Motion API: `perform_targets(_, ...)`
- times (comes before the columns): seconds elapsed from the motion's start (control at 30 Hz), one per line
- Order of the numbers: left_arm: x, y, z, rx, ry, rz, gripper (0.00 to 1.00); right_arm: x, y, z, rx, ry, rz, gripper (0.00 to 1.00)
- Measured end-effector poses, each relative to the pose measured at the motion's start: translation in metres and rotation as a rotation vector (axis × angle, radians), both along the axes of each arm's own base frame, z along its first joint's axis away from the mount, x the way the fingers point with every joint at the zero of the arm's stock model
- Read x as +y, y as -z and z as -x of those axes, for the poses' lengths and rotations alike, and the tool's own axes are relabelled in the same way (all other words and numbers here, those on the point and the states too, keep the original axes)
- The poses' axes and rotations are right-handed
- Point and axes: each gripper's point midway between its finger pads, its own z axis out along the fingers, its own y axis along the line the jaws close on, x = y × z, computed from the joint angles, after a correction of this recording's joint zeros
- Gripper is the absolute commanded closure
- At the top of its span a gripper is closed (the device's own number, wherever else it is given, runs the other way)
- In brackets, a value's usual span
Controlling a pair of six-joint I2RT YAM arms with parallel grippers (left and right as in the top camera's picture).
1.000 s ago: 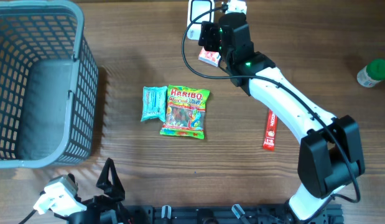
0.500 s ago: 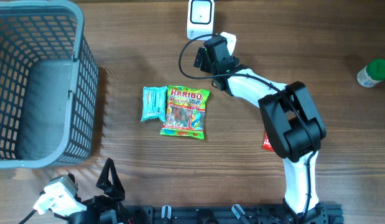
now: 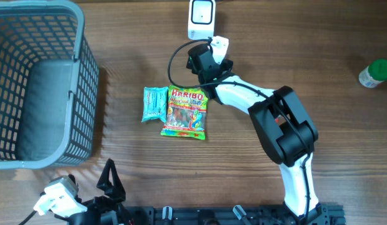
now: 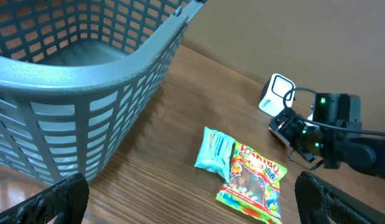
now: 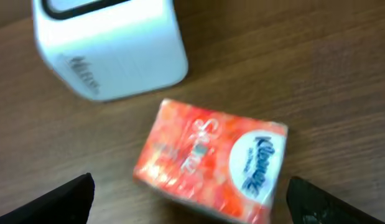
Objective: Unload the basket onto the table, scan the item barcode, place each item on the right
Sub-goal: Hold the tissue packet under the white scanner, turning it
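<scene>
An orange-red Kleenex tissue pack (image 5: pixel 211 162) lies flat on the wood in the right wrist view, just in front of the white scanner (image 5: pixel 111 46). My right gripper (image 5: pixel 192 208) hovers over the pack, open, its fingertips (image 5: pixel 61 202) wide to either side and not touching it. From overhead the right gripper (image 3: pixel 204 59) sits below the scanner (image 3: pixel 201 17) and its wrist hides most of the pack. My left gripper (image 4: pixel 195 205) is open and empty, raised at the table's near edge (image 3: pixel 109 180).
A grey basket (image 3: pixel 37 81) fills the left side. A Haribo bag (image 3: pixel 185 112) and a teal packet (image 3: pixel 154 104) lie side by side mid-table, just below the right gripper. A green-capped bottle (image 3: pixel 376 73) stands at the far right.
My right arm has folded in and brought its gripper down, from beside the scanner to below it. The tissue pack seen beside the gripper overhead is now mostly covered. The left arm is still.
</scene>
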Motion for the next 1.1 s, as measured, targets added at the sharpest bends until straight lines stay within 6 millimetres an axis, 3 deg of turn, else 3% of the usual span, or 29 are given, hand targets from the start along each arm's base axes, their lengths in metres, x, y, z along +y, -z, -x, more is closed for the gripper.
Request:
perform_targets(0.1,0.000,0.000,0.000,0.000,0.000,0.000,0.00,-0.015,0.021,-0.006,-0.009,0.051,0.036,0.00)
perform_targets(0.23,0.000,0.000,0.000,0.000,0.000,0.000,0.00,-0.015,0.023,-0.006,-0.011,0.062,0.055,0.01)
perform_targets(0.27,0.000,0.000,0.000,0.000,0.000,0.000,0.00,-0.014,0.024,-0.006,-0.005,0.059,0.060,0.05)
perform_targets(0.3,0.000,0.000,0.000,0.000,0.000,0.000,0.00,-0.014,0.024,-0.006,0.000,0.058,0.063,0.18)
perform_targets(0.4,0.000,0.000,0.000,0.000,0.000,0.000,0.00,-0.017,0.027,-0.004,0.015,0.064,0.086,0.32)
perform_targets(0.6,0.000,0.000,0.000,0.000,0.000,0.000,0.00,-0.021,0.029,0.000,0.069,0.064,0.124,0.36)
perform_targets(0.7,0.000,0.000,0.000,0.000,0.000,0.000,0.00,-0.028,0.028,0.023,0.233,0.032,0.197,0.41)
perform_targets(0.8,0.000,0.000,0.000,0.000,0.000,0.000,0.00,-0.025,0.013,0.057,0.431,-0.073,0.202,0.41)
perform_targets(0.87,0.000,0.000,0.000,-0.001,0.000,-0.001,0.00,-0.010,-0.007,0.072,0.497,-0.154,0.107,0.39)
perform_targets(1.0,0.000,0.000,0.000,0.000,0.000,0.000,0.00,0.024,-0.050,0.082,0.516,-0.304,-0.131,0.38)
perform_targets(1.1,0.000,0.000,0.000,0.000,0.000,0.000,0.00,0.039,-0.064,0.081,0.526,-0.387,-0.278,0.42)
